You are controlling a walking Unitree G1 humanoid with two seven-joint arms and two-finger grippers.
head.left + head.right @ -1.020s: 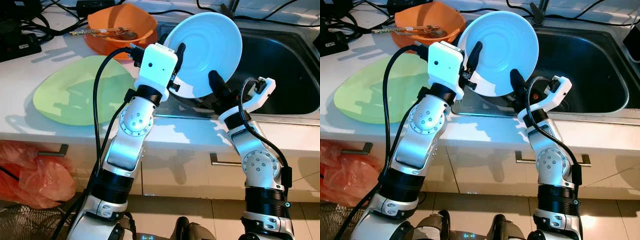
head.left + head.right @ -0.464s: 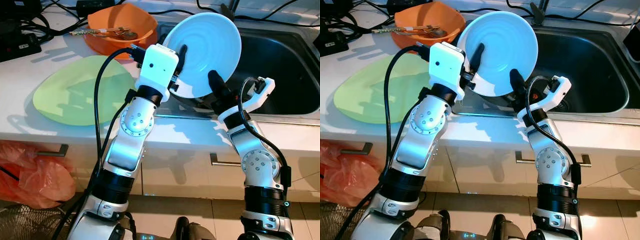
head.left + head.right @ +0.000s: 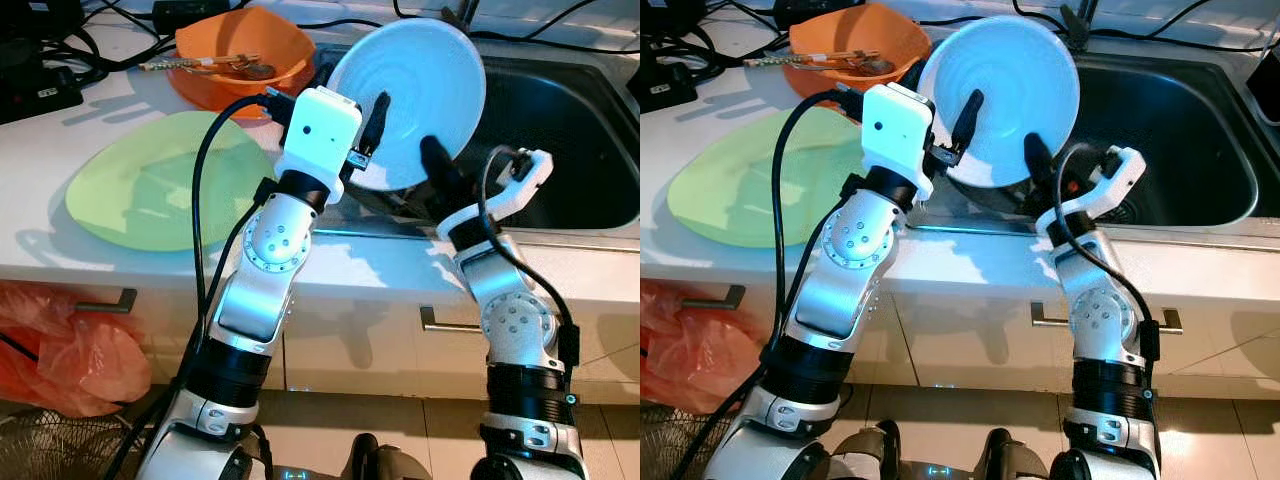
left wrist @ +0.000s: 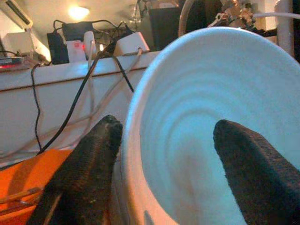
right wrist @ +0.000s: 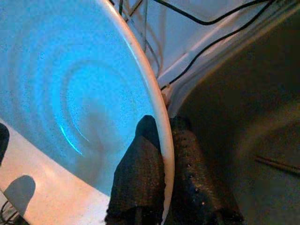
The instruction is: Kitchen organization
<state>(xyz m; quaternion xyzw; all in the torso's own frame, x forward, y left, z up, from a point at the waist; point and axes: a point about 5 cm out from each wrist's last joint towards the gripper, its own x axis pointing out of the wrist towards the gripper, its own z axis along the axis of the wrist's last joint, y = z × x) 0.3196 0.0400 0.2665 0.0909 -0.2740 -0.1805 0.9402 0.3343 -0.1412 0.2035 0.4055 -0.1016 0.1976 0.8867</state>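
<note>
Our two silver robot arms with black joints.
Each has a white wrist box, a looping black cable, and long black textured fingers.

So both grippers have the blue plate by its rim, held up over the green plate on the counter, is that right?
Not quite. Only the right gripper holds the blue plate by its rim, and the left eye view shows it over the sink; the green plate lies off to the left.

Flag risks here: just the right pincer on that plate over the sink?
1. The blue plate is held tilted on edge by the right pincer alone at its rim; a sudden move could twist it free.
2. A slip likely drops it into the sink.
</note>
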